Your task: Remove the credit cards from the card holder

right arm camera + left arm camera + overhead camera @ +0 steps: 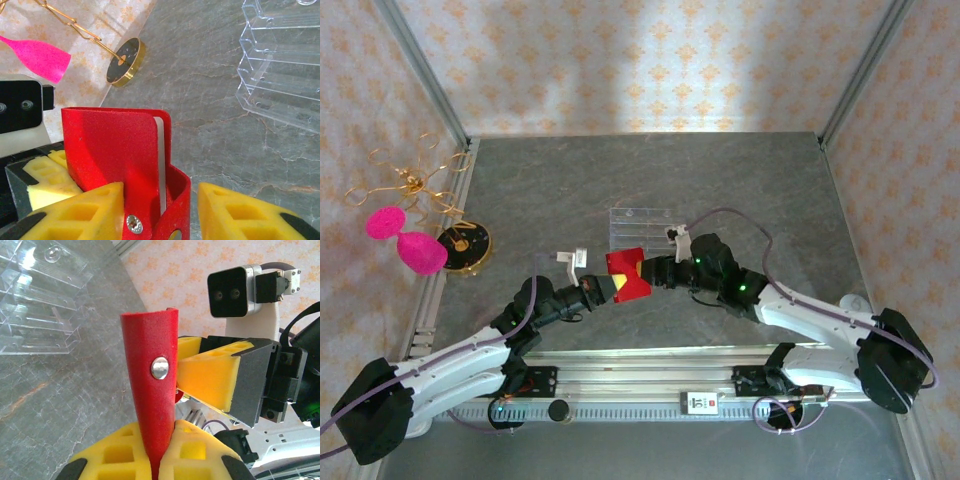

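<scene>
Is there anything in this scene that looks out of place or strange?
Nothing is spilled or broken. The red card holder is held off the table, gaping, a whitish card edge showing inside. A gold-and-pink ornament straddles the table's left edge.

1. The place is a robot test cell in a lab: a left arm (450,365) and a right arm (810,320) are bolted to a metal rail (650,378) at the near edge of a grey stone-look table (570,180).
2. Aluminium frame posts (420,70) edge the enclosure, and a purple cable (740,213) loops off one arm.
3. Patterned wallpaper (650,60) and a gold wire stand (467,243) with pink ornaments (420,252) dress it like a home.
</scene>
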`<state>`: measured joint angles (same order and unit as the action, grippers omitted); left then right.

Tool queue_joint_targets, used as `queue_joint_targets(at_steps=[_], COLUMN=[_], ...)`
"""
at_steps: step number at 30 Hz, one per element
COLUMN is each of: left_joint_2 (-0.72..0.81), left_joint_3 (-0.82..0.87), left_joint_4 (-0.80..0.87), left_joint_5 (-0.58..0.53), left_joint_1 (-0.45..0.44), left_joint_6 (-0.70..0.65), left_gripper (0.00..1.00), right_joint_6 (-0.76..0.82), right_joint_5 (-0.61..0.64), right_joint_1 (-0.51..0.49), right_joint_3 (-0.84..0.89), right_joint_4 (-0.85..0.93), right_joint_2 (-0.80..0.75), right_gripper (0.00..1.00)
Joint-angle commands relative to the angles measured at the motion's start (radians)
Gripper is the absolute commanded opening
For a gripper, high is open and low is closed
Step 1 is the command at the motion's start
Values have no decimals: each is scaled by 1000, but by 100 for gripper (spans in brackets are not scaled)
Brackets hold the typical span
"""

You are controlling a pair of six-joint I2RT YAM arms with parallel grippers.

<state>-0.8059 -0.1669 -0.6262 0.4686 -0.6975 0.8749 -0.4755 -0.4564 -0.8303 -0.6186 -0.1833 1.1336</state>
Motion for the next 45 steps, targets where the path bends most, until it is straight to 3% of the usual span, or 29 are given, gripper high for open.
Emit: queue_joint_targets(at_steps=[1,14,19,35,37,40,45], left_joint_2=[31,56,62,-47,-48,-51,-63], left_joint_3=[7,36,78,84,87,89,79], left_joint_4=[-116,-165,-263,-325,-326,-328,-257], left_joint_5=[30,49,65,120,117,114,97], left_joint_1=[10,31,58,64,64,64,65], left_joint_6=[15,48,110,131,131,136,130], left_gripper=[0,0,0,0,0,0,1], right_joint_6=[-5,-10,-2,-34,-36,-35,-46], right_joint_5=[23,25,12,-67,-61,-54,63], right_joint_1=[0,3,2,-8,-10,-10,-10], right_joint_3=[20,49,55,65,67,59,57], right_joint_4=[10,33,32,-120,-122,-102,-3], right_joint_2=[-38,-67,-55,-51,-55,-38,-66], right_gripper=[39,33,25,29,23,2,0])
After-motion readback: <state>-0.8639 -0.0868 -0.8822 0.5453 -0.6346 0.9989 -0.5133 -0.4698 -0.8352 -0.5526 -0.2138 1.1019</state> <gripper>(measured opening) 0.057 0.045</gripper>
